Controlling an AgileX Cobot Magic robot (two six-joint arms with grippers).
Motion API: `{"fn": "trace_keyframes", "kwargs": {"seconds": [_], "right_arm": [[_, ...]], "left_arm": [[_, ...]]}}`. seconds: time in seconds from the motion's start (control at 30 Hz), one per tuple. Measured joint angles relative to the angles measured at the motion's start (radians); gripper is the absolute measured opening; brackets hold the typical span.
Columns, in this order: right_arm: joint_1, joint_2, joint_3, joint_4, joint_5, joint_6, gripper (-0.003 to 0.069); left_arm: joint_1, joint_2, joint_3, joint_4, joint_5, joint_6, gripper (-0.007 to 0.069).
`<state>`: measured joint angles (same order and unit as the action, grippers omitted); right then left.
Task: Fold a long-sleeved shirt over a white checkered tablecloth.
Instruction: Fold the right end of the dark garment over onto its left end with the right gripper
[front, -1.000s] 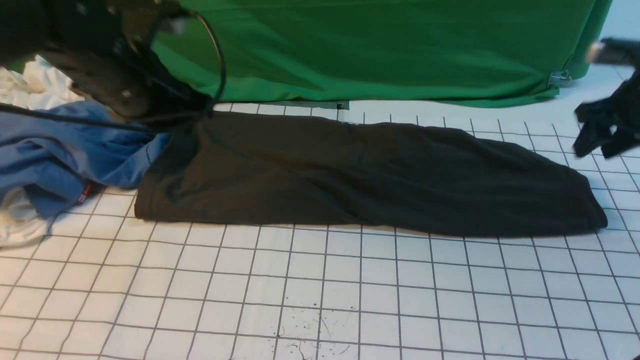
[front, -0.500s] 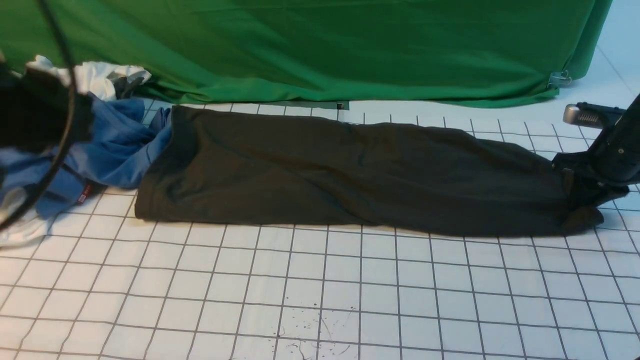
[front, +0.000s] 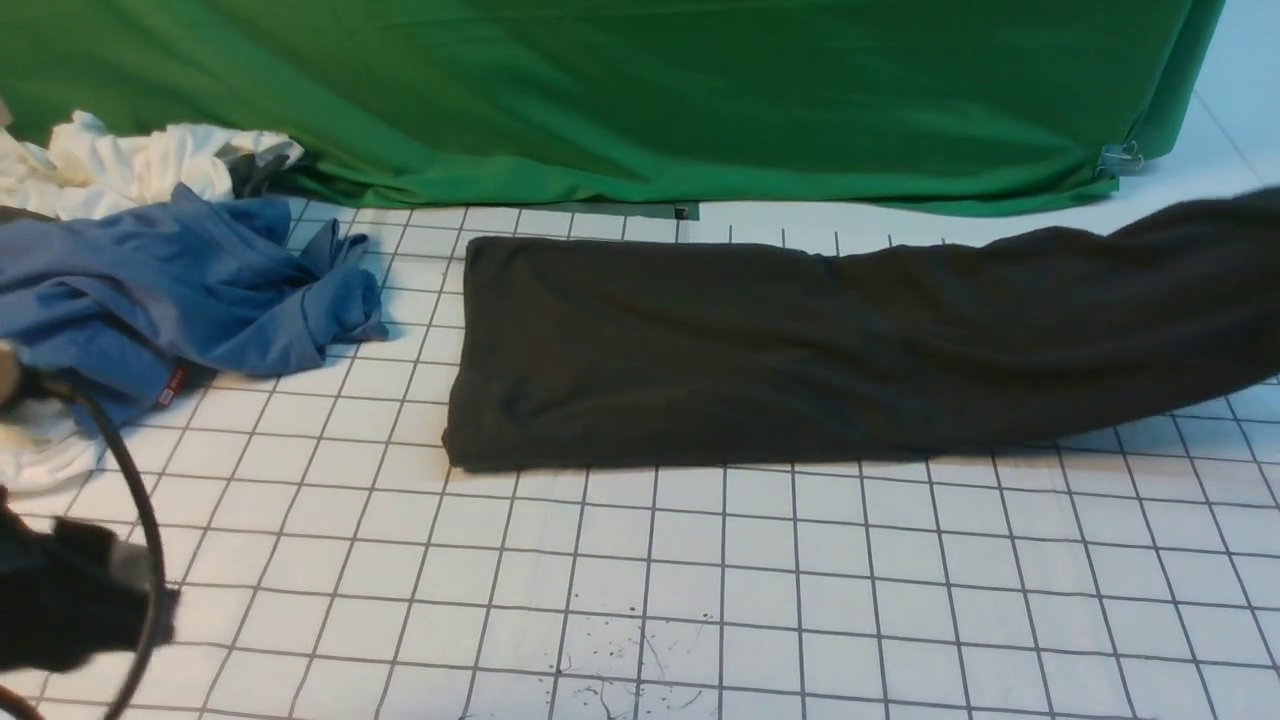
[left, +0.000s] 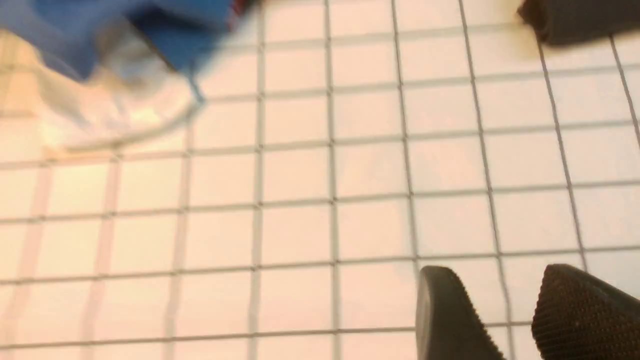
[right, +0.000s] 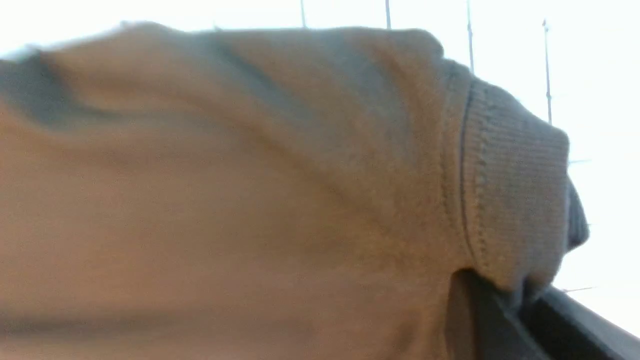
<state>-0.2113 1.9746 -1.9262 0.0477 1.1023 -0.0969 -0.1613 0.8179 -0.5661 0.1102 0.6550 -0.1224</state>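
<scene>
Two grippers in play. Nearest, left gripper (left: 489, 270): fingers parted, nothing between them, hovering over bare white checkered tablecloth (front: 760, 590), well apart from the dark cloth. In the front view, blurred at the left edge, with a cable (front: 146, 540) looping beside it. Near part of tablecloth shows small dark specks and thin scratch-like marks.

Farther out: long-sleeved shirt (front: 700, 350), near-black, lying as a long band across the far half of the tablecloth. Left end squared off and flat on the grid, a few creases along the length. Right end lifted, running out past the right edge of the front view. Right gripper (right: 520, 295), seen in the right wrist view only, closed on the shirt beside a ribbed, stitched band (right: 515, 185).

Left of the shirt, clear of it: blue garment (front: 230, 290), rumpled, small red tag (front: 171, 386) on its near side. White garment (front: 140, 165) bunched behind the blue one; more white fabric (front: 45, 450) pokes out on the near side. Farthest: green fabric backdrop (front: 650, 100), metal clip (front: 1120, 158) at its lower right corner.
</scene>
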Motion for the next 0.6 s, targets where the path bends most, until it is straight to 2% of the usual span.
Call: {"fn": "trace_keyframes", "kwargs": {"seconds": [0.07,0.17,0.27,0.5,0.6], "right_arm": [[0.066,-0.044,-0.001,0.116,-0.03,-0.006,0.008],[0.214,-0.057,-0.001,0.307,-0.114,-0.025,0.008],[0.389,-0.032,-0.001,0.422,-0.214,-0.04,0.008],[0.716,0.107,-0.001,0.47,-0.493,-0.054,0.008],[0.771,0.172,-0.001,0.471,-0.571,-0.055,0.008]], "left_arm": [[0.0,0.002,0.027,-0.039,-0.052,-0.002,0.0214],[0.0,0.002,0.028,-0.053,-0.095,-0.007,0.0214],[0.0,0.002,0.028,-0.059,-0.136,-0.01,0.0214],[0.0,0.002,0.03,-0.07,-0.174,-0.01,0.0214],[0.0,0.002,0.03,-0.071,-0.175,-0.01,0.0209]]}}
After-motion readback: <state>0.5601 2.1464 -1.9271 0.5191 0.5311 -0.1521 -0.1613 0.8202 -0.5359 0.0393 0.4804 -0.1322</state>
